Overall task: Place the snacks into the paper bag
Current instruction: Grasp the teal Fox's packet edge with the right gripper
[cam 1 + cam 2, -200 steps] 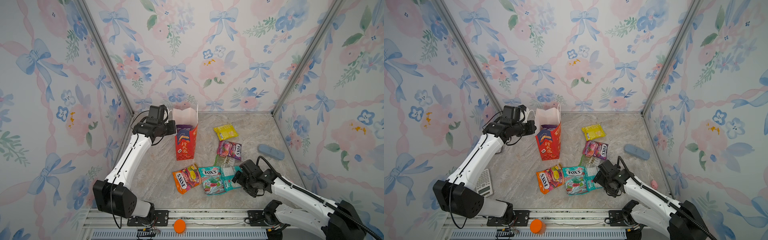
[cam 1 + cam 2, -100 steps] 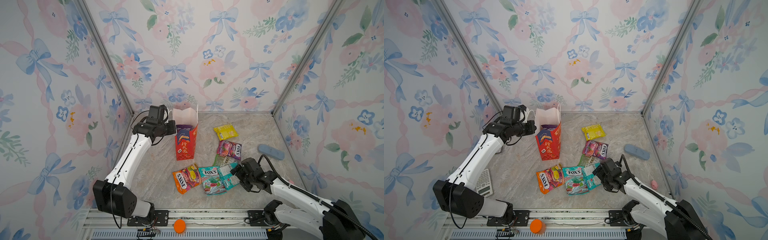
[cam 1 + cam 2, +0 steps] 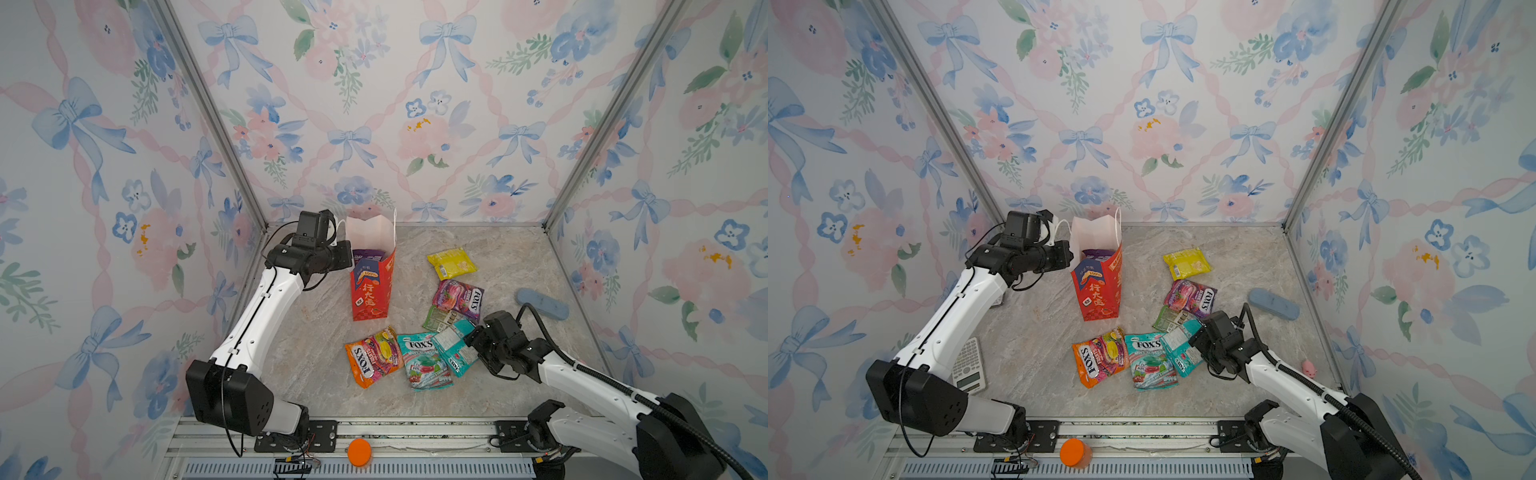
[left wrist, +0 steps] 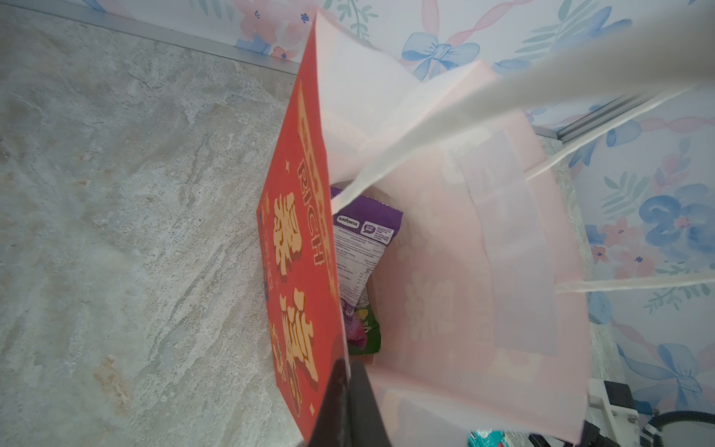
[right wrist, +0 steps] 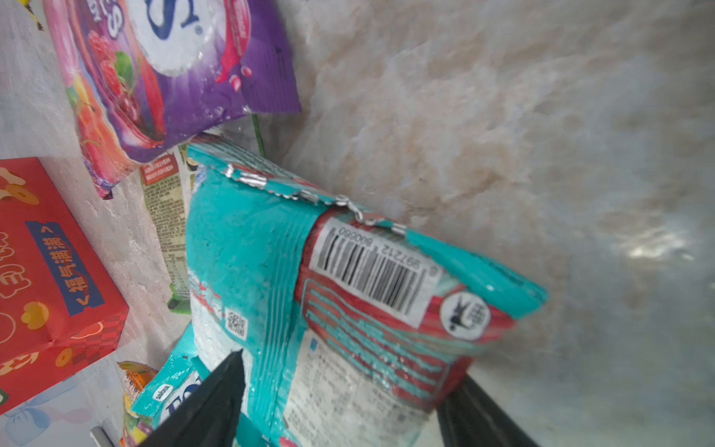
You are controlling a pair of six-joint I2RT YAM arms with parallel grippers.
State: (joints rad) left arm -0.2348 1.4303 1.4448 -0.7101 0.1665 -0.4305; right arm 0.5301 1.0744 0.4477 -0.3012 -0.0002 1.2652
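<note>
Since 1 second earlier the right gripper point(image 5: 352, 365) had pushed forward and narrowed. Its 2 fingers point(image 5: 216, 391) now stood on either side of the teal packet point(image 5: 271, 251), which had skewed a little; whether they pinched it yet could not be told. Just beyond its tips lay the green packet point(image 3: 440, 318) and magenta packet point(image 3: 459, 297), with the yellow packet point(image 3: 451, 262) farther on. Beside it, on the bag's side, lay the mint packet point(image 3: 424, 361) and orange packet point(image 3: 374, 357). The left gripper point(image 4: 348, 371) had not moved and stayed clamped on the rim of the bag point(image 3: 372, 291), with a purple packet point(image 4: 367, 220) inside, just past its tips.
</note>
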